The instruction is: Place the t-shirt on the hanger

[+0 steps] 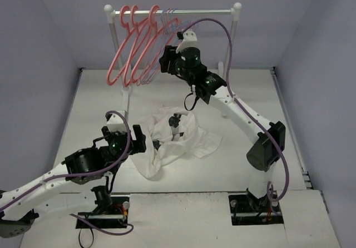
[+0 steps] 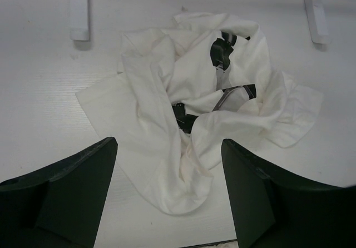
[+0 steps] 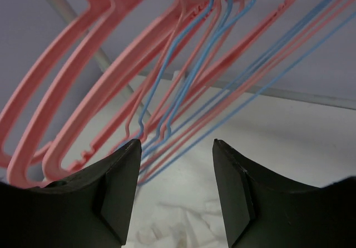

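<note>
The white t-shirt (image 1: 173,139) lies crumpled on the table, with black print showing in its folds (image 2: 189,92). My left gripper (image 1: 143,141) stands open at the shirt's left edge. In the left wrist view a lobe of cloth lies ahead between the two fingers (image 2: 169,173), which do not touch it. Thin light-blue hangers (image 1: 156,64) hang on the rack among pink ones. My right gripper (image 1: 164,60) is raised just right of them and open. In its wrist view the blue hanger wires (image 3: 183,87) run just beyond the left fingertip, nothing held (image 3: 175,148).
A white rack (image 1: 236,9) stands at the back with several thick pink hangers (image 1: 127,53) (image 3: 67,109) on its rail. The rack's white feet (image 2: 79,9) rest on the table beyond the shirt. Grey walls close the sides and back.
</note>
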`<state>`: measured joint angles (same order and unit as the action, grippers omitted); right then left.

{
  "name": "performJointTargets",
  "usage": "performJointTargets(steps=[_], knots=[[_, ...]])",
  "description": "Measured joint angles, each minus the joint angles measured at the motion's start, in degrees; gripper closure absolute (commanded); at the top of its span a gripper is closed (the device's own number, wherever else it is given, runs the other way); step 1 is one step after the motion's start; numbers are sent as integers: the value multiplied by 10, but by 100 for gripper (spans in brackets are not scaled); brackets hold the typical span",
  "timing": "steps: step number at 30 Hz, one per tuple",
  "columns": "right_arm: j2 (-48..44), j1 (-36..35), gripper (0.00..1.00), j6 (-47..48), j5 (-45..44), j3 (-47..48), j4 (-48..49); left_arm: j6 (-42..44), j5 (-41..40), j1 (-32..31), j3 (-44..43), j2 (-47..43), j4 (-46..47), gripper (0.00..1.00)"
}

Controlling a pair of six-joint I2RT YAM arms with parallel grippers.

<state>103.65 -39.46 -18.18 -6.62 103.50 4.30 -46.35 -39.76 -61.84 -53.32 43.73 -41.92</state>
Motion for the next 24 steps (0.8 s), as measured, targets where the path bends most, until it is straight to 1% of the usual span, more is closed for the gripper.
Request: performJointTargets(steps=[3, 9, 14, 15, 18, 19, 22, 24], knots=[[49, 0, 51, -11, -24, 57, 9, -15, -1, 2, -6, 3, -22, 29], [121, 1, 52, -26, -58, 122, 17, -40, 0, 5, -4, -7, -59, 29], [162, 1, 53, -28, -68, 147, 23, -50, 6, 8, -2, -22, -68, 29], [164, 1, 55, -28, -69, 147, 23, -51, 7, 8, -2, -24, -69, 29], [167, 2, 70, -28, -72, 147, 24, -52, 9, 8, 0, -25, -72, 29], [167, 2, 73, -29, -73, 147, 25, -52, 10, 8, 2, -25, -72, 29], [166, 3, 79, -26, -76, 144, 32, -51, 10, 8, 6, -22, -74, 29], [163, 5, 81, -23, -75, 135, 37, -51, 10, 8, 6, -20, -74, 29]])
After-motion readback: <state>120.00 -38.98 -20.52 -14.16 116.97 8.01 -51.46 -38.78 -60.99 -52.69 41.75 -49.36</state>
